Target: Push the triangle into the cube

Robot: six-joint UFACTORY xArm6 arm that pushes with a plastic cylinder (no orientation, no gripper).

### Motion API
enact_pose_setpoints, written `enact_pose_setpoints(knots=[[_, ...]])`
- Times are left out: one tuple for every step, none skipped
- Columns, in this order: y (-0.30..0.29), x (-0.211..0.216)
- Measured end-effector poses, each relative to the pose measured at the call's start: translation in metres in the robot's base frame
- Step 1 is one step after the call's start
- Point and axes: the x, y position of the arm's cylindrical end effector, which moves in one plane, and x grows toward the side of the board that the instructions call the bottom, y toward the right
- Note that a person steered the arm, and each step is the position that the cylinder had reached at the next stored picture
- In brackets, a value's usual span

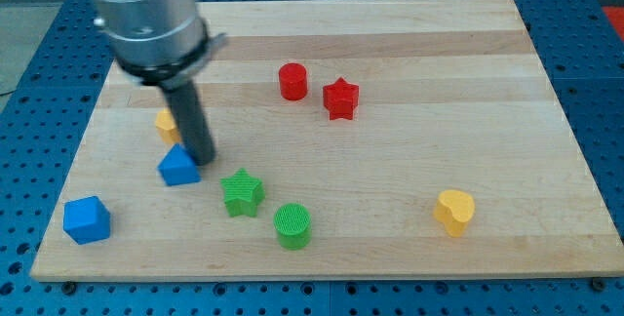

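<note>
The blue triangle (178, 167) lies left of the board's middle. The blue cube (87, 219) sits near the board's bottom left corner, apart from the triangle, down and to its left. My tip (201, 156) touches the triangle's upper right side. The rod rises from there to the large grey arm body at the view's top left.
A yellow block (167, 124) is partly hidden behind the rod, just above the triangle. A green star (242, 193) and a green cylinder (292, 226) lie right of the triangle. A red cylinder (292, 81) and a red star (340, 98) sit higher. A yellow heart (454, 211) is at the right.
</note>
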Motion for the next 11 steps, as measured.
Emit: enact_pose_setpoints(knots=[[-0.056, 0.013], [-0.083, 0.017], [-0.053, 0.005], [-0.002, -0.012], [0.021, 0.003], [0.015, 0.032], [-0.014, 0.047], [-0.048, 0.047], [-0.047, 0.047], [-0.029, 0.036], [-0.039, 0.013]])
